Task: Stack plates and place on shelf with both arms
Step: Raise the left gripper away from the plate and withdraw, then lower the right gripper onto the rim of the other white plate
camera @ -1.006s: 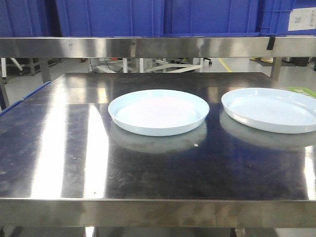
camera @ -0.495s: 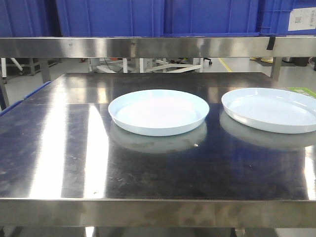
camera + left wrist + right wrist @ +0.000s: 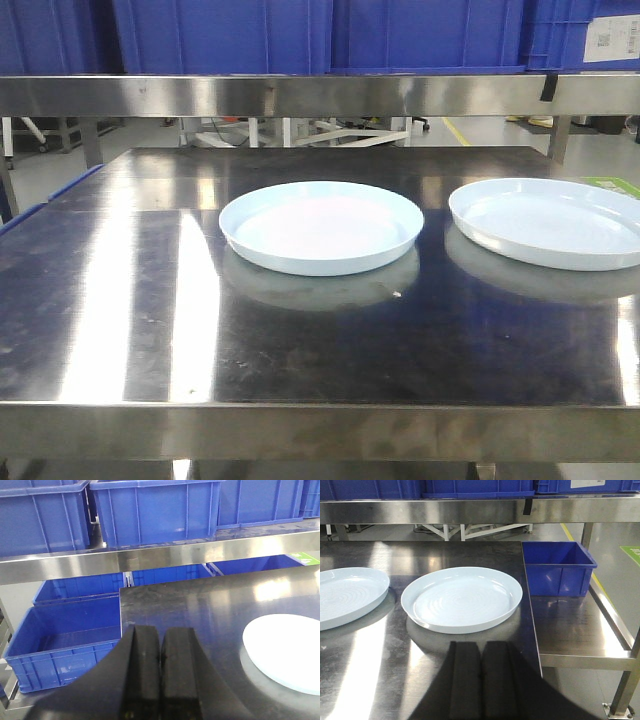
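Observation:
Two pale bluish-white plates lie flat and apart on the steel table [image 3: 120,300]. One plate [image 3: 320,226] is at the middle, the other plate [image 3: 550,220] at the right, partly cut by the frame edge. The right wrist view shows the right-hand plate [image 3: 462,598] just ahead of my right gripper [image 3: 480,647], which is shut and empty, with the other plate [image 3: 345,600] to its left. My left gripper [image 3: 161,647] is shut and empty near the table's left edge, with a plate [image 3: 285,650] off to its right. The shelf [image 3: 300,95] runs above the table. Neither gripper shows in the front view.
Blue crates [image 3: 300,35] stand on the shelf above. More blue crates [image 3: 70,640] sit low beside the table's left edge. A small blue bin [image 3: 557,567] stands on a lower side ledge right of the table.

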Motion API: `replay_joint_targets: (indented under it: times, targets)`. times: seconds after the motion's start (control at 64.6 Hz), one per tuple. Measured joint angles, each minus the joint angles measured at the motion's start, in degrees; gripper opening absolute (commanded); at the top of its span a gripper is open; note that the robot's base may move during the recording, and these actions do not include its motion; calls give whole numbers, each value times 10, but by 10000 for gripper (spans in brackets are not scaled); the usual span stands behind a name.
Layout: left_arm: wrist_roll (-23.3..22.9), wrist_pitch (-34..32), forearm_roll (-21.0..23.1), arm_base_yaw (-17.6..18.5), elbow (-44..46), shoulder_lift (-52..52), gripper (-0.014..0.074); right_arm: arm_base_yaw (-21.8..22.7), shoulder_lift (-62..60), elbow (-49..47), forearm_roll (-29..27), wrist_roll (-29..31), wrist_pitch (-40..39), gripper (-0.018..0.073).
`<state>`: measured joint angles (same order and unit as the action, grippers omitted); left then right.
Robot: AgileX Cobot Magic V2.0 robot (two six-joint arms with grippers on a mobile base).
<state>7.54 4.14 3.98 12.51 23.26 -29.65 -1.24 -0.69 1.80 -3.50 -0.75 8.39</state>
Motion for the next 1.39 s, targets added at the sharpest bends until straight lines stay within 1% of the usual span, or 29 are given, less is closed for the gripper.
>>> replay_joint_targets:
  times: [0.232,0.356,0.526,0.789,0.913,1.161,1.393]
  targets:
    - [0,0,0,0,0,0,83,0,0,0,-3,0,-18,57]
    - [0,0,0,0,0,0,83,0,0,0,-34,-1,-26,57]
    - [0,0,0,0,0,0,83,0,37,-42,-65,-2,17,57]
    - [0,0,0,0,0,0,83,0,218,-146,-71,-2,95,57]
    - [0,0,0,0,0,0,83,0,306,-192,-71,-2,116,57]
    - [0,0,0,0,0,0,83,0,461,-278,-71,-3,125,57]
    - [0,0,0,0,0,0,83,0,579,-354,-71,-3,130,57]
